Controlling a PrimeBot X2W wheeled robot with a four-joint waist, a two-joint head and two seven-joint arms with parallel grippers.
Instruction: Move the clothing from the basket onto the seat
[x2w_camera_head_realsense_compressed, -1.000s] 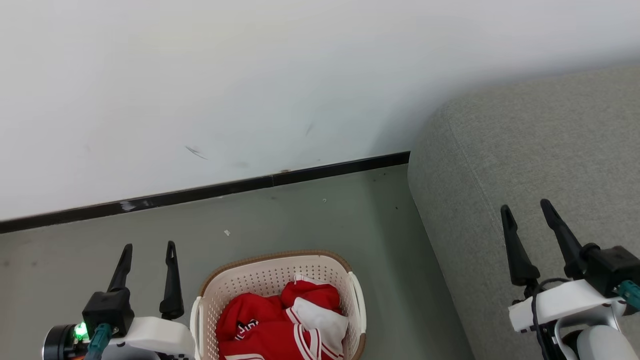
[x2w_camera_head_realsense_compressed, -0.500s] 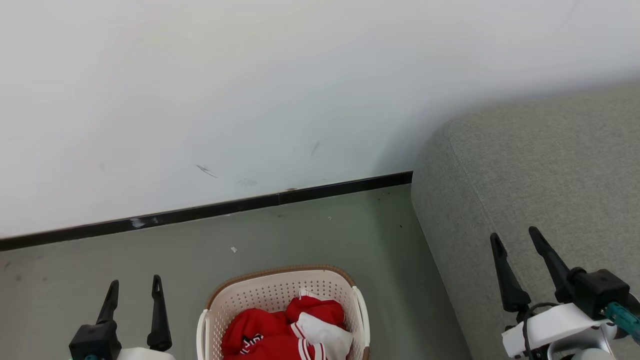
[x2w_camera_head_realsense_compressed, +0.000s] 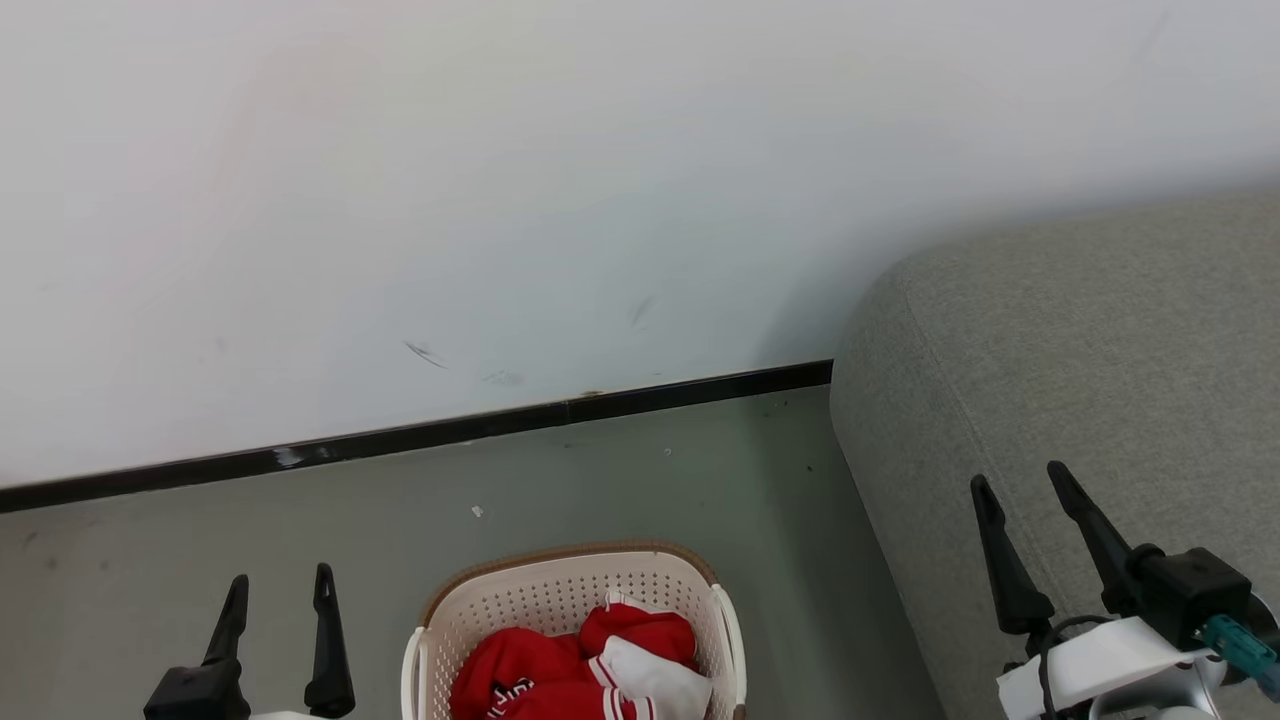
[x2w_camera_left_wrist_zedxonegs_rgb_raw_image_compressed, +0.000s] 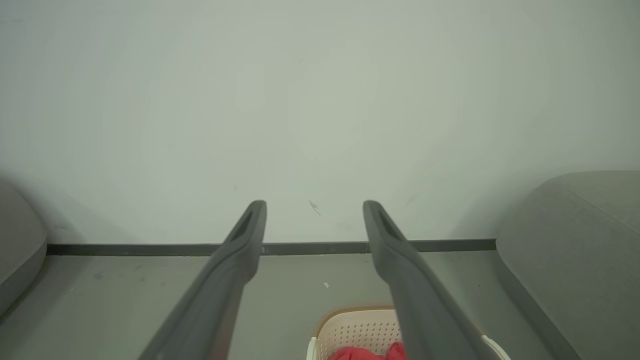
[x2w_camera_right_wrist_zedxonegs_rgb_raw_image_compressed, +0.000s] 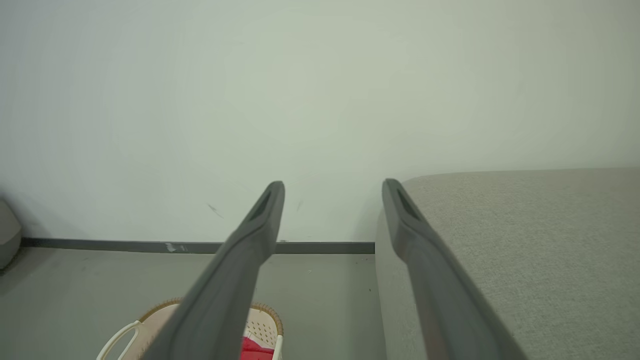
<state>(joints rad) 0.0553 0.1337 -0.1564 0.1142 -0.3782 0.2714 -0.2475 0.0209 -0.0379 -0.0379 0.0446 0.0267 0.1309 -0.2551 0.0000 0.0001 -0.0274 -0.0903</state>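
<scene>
1. Starting at 7 o'clock in the head view with the left gripper (x2w_camera_head_realsense_compressed: 281, 578): fingers spread wide, nothing between them, hanging over the floor (x2w_camera_head_realsense_compressed: 150, 560) just beside the basket.
2. On to 6 o'clock for the basket (x2w_camera_head_realsense_compressed: 570, 553): stands on the floor, touched by neither gripper, half cut off by the bottom edge. Holds the clothing (x2w_camera_head_realsense_compressed: 530, 672), a red heap with white trim, bunched toward its 4 o'clock side.
3. Over to 3 o'clock for the seat (x2w_camera_head_realsense_compressed: 1100, 350): bare grey cushion as far as visible, near the basket with a strip of floor between. No red on it, so probably the very start of the job.
4. Ending at 4 o'clock with the right gripper (x2w_camera_head_realsense_compressed: 1016, 475): also spread wide and empty, poised over the seat's near edge.
5. Worry one: reaching down with the basket barely in frame. Easy to clip the rim or a handle and shove or tip that light plastic.
6. Worry two: pinching just one thin fold. Could slip mid-carry and land on that floor strip instead of the cushion.
7. Worry three: garments heaped together. Lifting one might drag another over the rim, or catch a fingertip in the perforated wall.
</scene>
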